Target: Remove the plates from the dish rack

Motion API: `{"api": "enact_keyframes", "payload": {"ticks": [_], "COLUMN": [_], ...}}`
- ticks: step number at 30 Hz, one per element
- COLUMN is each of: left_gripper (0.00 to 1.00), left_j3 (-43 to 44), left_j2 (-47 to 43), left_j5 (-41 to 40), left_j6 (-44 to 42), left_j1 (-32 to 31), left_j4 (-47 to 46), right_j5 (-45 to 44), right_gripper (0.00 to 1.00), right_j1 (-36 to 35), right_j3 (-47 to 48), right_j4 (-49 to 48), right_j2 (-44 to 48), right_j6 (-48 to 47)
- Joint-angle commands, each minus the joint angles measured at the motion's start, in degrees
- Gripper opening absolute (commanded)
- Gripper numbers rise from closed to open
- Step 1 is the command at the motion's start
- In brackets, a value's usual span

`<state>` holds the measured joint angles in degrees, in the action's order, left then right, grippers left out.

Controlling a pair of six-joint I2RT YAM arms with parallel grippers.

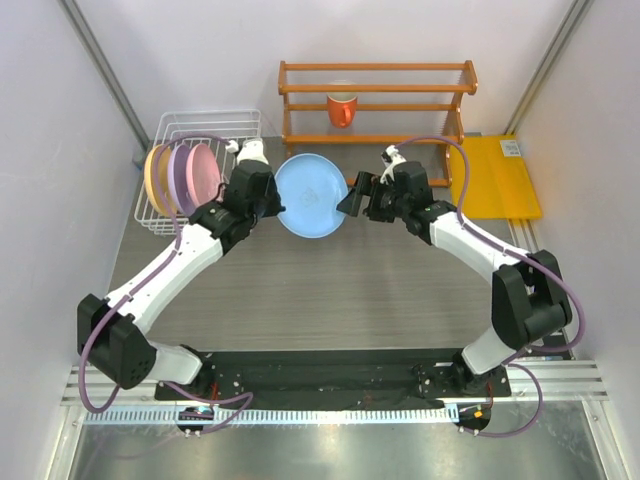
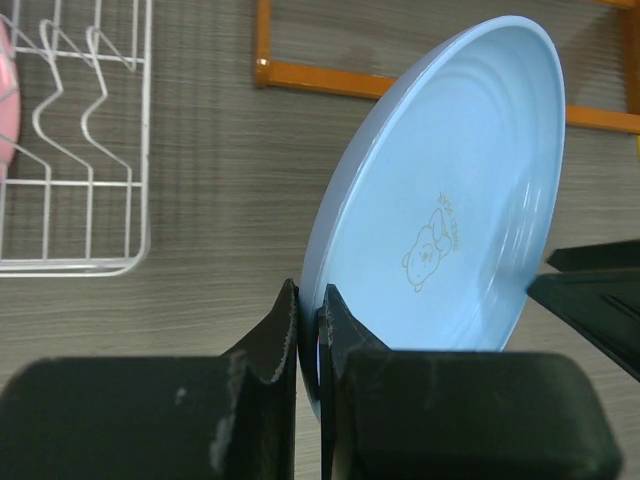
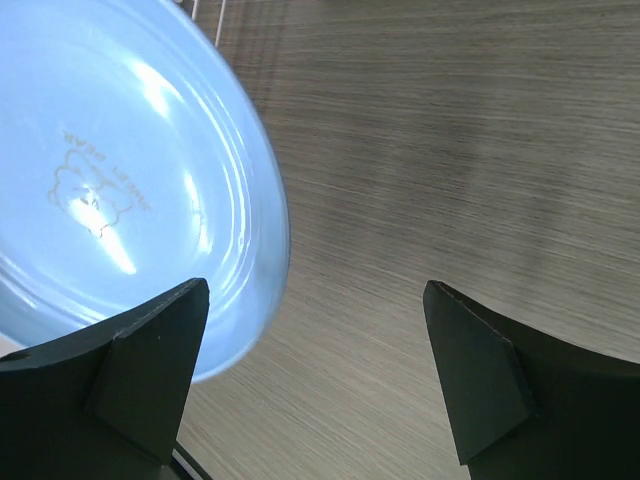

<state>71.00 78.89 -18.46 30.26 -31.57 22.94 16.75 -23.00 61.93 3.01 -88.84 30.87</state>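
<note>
blue plate (image 1: 312, 195) hung clear of the dish rack (image 1: 205, 125), rim pinched by the left gripper (image 2: 310, 310), with the right gripper (image 3: 315, 330) spread wide at its three o'clock edge. one out, none set down: pink plate (image 1: 203, 172), lilac plate (image 1: 183, 175) and orange-yellow plate (image 1: 153, 175) stood racked at ten o'clock.

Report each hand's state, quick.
Left hand: closed on the light blue plate, at its rim.
Right hand: open, holding nothing, close beside that plate.
</note>
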Motion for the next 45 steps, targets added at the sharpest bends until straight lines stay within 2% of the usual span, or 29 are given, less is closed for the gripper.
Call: {"api": "enact_keyframes", "payload": {"ticks": [1, 4, 6, 8, 9, 10, 11, 12, 16, 22, 25, 27, 30, 32, 37, 38, 39, 42, 44, 45], "left_gripper": [0.00, 0.00, 0.00, 0.00, 0.00, 0.00, 0.00, 0.00, 0.49, 0.92, 0.99, 1.00, 1.00, 0.94, 0.96, 0.96, 0.96, 0.96, 0.96, 0.96], "left_j3": [-1.0, -1.6, -2.0, -2.4, -2.4, -2.5, -2.9, -3.1, -3.8, -4.3, -4.6, -4.9, -5.3, -5.3, -5.4, -5.3, -5.2, -4.6, -3.3, -3.0], "left_j2": [-1.8, -1.5, -1.4, -1.4, -1.4, -1.5, -1.5, -1.7, -1.9, -2.8, -3.5, -3.6, -2.9, -2.2, -0.2, 0.6, 1.1, 3.5, 5.1, 6.9], "left_j5": [2.5, 2.8, 3.3, 3.5, 3.5, 3.5, 3.4, 3.3, -1.1, -14.2, -22.7, -27.7, -30.2, -30.3, -29.2, -29.1, -29.3, -30.8, -32.4, -33.1], "left_j6": [2.7, 3.1, 3.3, 3.6, 3.6, 3.5, 3.4, 3.2, 1.7, -3.2, -7.0, -10.4, -12.7, -13.0, -13.6, -13.9, -14.3, -16.6, -18.2, -18.7], "left_j1": [-1.2, -1.6, -1.9, -2.3, -2.4, -2.4, -2.4, -2.4, -2.4, -2.4, -2.3, -2.1, -0.3, 2.1, 7.7, 9.2, 9.9, 12.0, 13.2, 13.6], "left_j4": [-5.5, -6.1, -6.5, -7.1, -7.1, -7.2, -7.6, -7.7, -6.6, -3.3, -3.6, -4.7, -6.3, -7.0, -8.4, -9.2, -9.6, -11.8, -12.7, -13.6], "right_j5": [1.6, 3.1, 3.9, 4.9, 5.0, 5.0, 4.7, 3.6, -2.8, -10.0, -10.6, -10.8, -10.4, -10.1, -11.0, -11.5, -11.7, -12.5, -13.0, -13.8], "right_gripper": [0.91, 0.65, 0.56, 0.39, 0.28, 0.13, 0.05, 0.01, 0.01, 0.01, 0.01, 0.01, 0.01, 0.01, 0.02, 0.04, 0.14, 0.29, 0.31, 0.38], "right_j1": [-0.7, -0.8, -0.8, -0.8, -0.8, -0.8, -0.8, -0.9, -0.6, 1.5, 3.0, 3.8, 4.5, 4.5, 4.6, 4.7, 4.7, 4.7, 4.8, 4.8], "right_j3": [2.4, 2.8, 2.8, 2.9, 3.0, 2.8, 2.7, 2.5, 1.4, 0.2, -1.3, -2.1, -2.2, -2.4, -2.2, -2.2, -2.1, -2.3, -2.2, -2.2], "right_j4": [-5.0, -6.1, -7.0, -7.3, -7.3, -7.4, -7.2, -6.9, -2.2, 8.4, 12.1, 13.5, 15.4, 15.8, 15.8, 15.8, 15.8, 15.8, 15.8, 16.0], "right_j2": [-2.2, -3.9, -4.6, -5.5, -5.6, -5.6, -5.3, -4.9, -1.6, 2.4, 1.7, 0.7, -2.1, -3.9, -6.6, -7.3, -7.6, -8.1, -8.2, -8.1], "right_j6": [1.4, 2.0, 2.3, 2.3, 2.3, 2.3, 2.2, 2.0, 0.6, -2.5, -3.8, -4.6, -5.3, -5.6, -6.0, -6.0, -6.0, -6.0, -6.3, -6.4]}}
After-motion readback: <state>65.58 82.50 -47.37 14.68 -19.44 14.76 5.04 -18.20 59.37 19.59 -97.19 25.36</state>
